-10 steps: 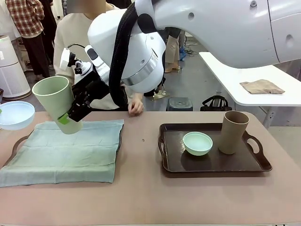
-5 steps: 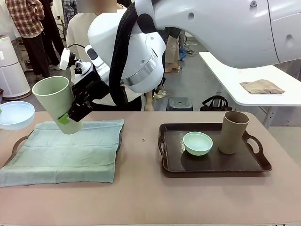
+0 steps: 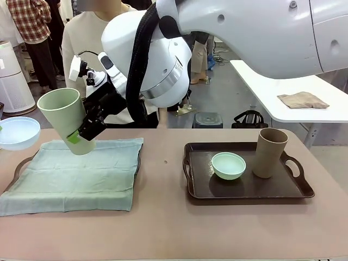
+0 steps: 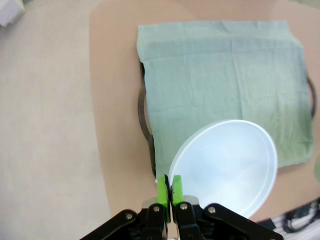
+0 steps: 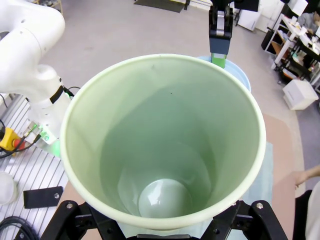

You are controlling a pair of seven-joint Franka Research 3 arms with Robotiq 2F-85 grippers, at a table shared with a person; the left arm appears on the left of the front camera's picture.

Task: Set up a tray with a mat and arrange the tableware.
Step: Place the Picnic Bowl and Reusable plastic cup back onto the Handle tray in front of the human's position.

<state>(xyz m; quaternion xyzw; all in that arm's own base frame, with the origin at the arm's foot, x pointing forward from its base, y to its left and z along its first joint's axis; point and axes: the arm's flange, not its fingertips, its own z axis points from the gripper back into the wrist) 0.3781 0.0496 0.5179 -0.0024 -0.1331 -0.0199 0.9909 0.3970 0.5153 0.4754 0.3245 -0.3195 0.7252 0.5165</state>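
A tan table runs across to a person at the far side. The right gripper, reaching over from the right, has its jaws spread wide and clamped on the lower wall of the green cup. It holds the cup tilted in the air, mouth up and leaning left. The left gripper is pinched tight on the rim of the blue bowl, which hangs over the table's left side.

Below the cup lies the mat, draped over the left tray and bare on top. A strip of bare tabletop separates it from the dark tray. That tray holds the mint bowl and the brown cup, both upright, just beside each other and well apart from both grippers.
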